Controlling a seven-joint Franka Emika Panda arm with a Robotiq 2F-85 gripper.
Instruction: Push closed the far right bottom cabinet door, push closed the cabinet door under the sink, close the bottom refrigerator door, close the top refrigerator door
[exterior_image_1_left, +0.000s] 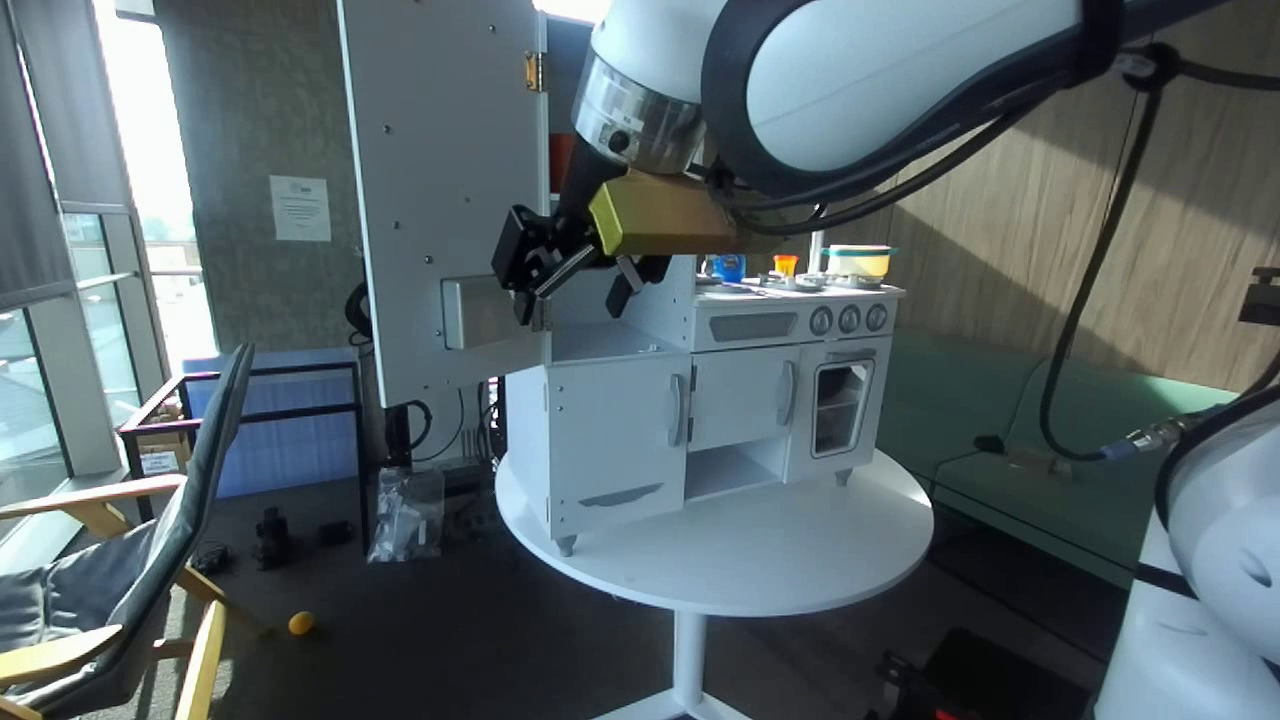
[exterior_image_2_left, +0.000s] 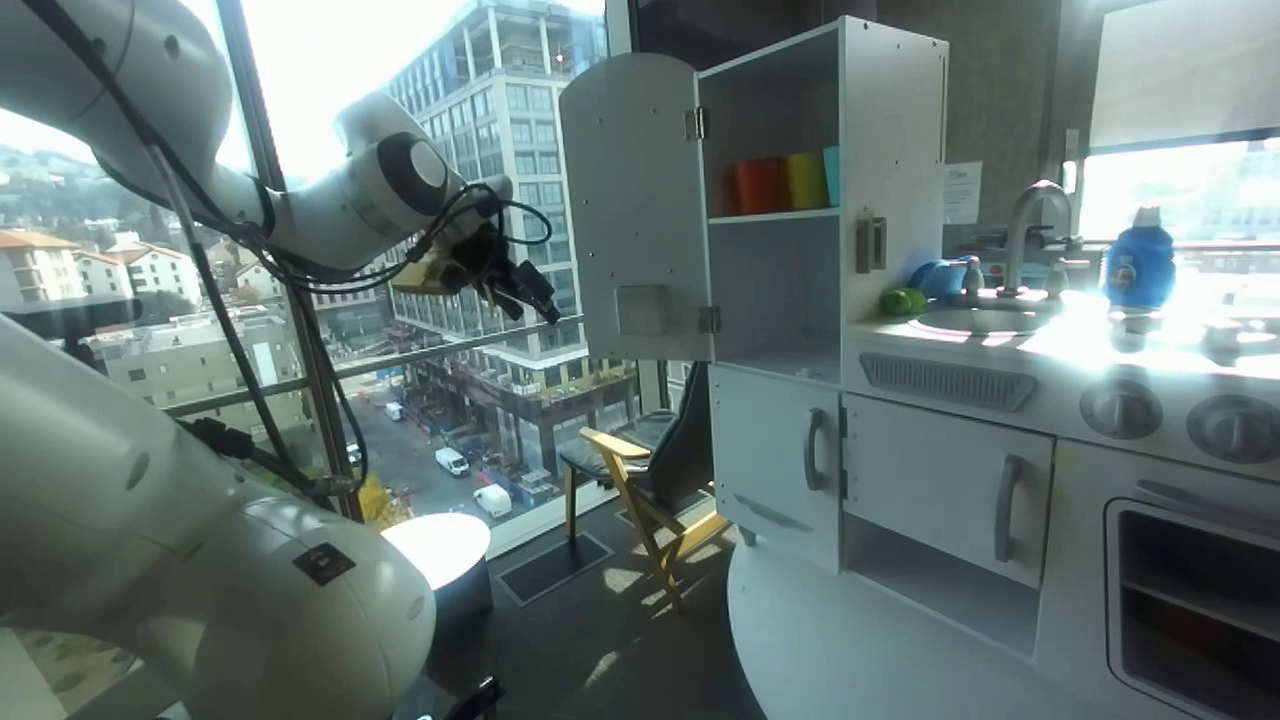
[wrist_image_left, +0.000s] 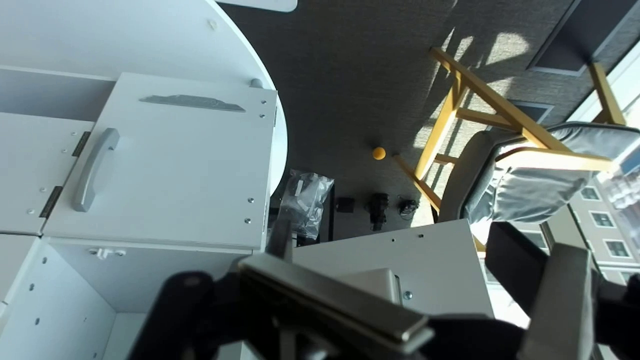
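Refrigerator top door (exterior_image_1_left: 440, 170) stands wide open at the left, inner face visible in both exterior views. Closing it appears to be the step that remains. Next to the right, partly in front of it in an exterior view, hangs the gripper (exterior_image_1_left: 572, 300), holding nothing; its fingers (wrist_image_left: 560, 290) are spread with a wide gap between them. The gripper is apart from the door's free edge (exterior_image_2_left: 578, 240), so no push is applied.

Caution: contact on the inner face is likely to swing the door wider; the push would need to come from the outer face. Passing too near the free edge may trap it between the spread fingers.

Further right, cups (exterior_image_2_left: 757, 187) stand on a shelf (exterior_image_2_left: 775, 216) inside the compartment (exterior_image_2_left: 775, 280). A door slammed at speed may topple them. Below, the bottom door (exterior_image_1_left: 610, 445) appears closed. A foot (exterior_image_1_left: 566, 545) at that corner of the play kitchen (exterior_image_1_left: 755, 345) rests near the rim of the table (exterior_image_1_left: 800, 560); excess force could slide it over.

Last, the sink door (exterior_image_1_left: 740, 395) and, at far right, the oven door (exterior_image_1_left: 804, 415) also appear closed. Latching cannot be confirmed; a hard jolt may spring any of them open.
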